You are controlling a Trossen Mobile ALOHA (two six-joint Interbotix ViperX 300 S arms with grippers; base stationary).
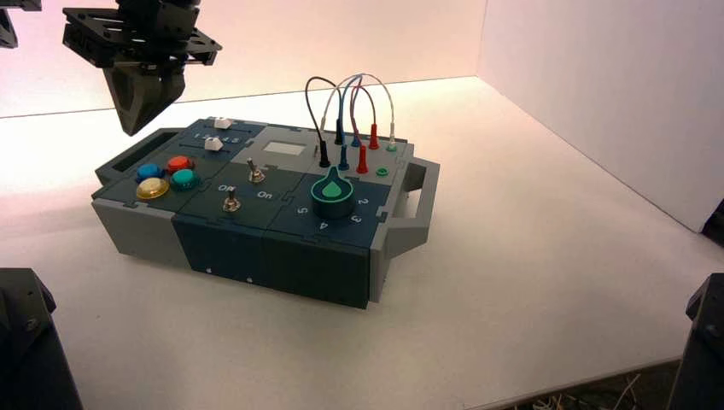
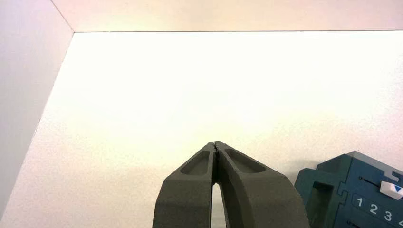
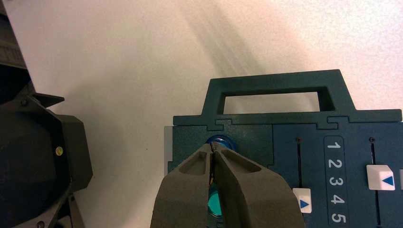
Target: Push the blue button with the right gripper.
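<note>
- While the right end effector (image 1: pixel 135 128) hangs in the air above the left end of the control box (image 1: pixel 256 248), the approach step is in hand: the press itself is not yet made, as far as I can judge.
- Its two dark grey fingers (image 3: pixel 190 190) are clenched into one pointed wedge with nothing between them, which suits poking a button.
- The blue button (image 1: pixel 149 171) sits on the box's top at the left end, just beside the left handle (image 1: pixel 137 154); it is the far-left one of a cluster of four, with the orange-red button (image 1: pixel 179 162) to its right, the yellow button (image 1: pixel 152 190) nearer, and the teal button (image 1: pixel 183 178) diagonally across.
- Seen from the right wrist, the wedge tip lines up close to the blue dome (image 3: pixel 220 141), with the teal one (image 3: pixel 215 202) partly hidden behind the fingers.
- Next, the move probably calls for a straight descent with the fingers kept together, landing the tip on the blue dome alone and clear of its neighbours.
- Off the box's left end, the left end effector (image 2: pixel 215 145) waits above the white worktop (image 1: pixel 529 282), its fingers likewise pressed together and empty.
</note>
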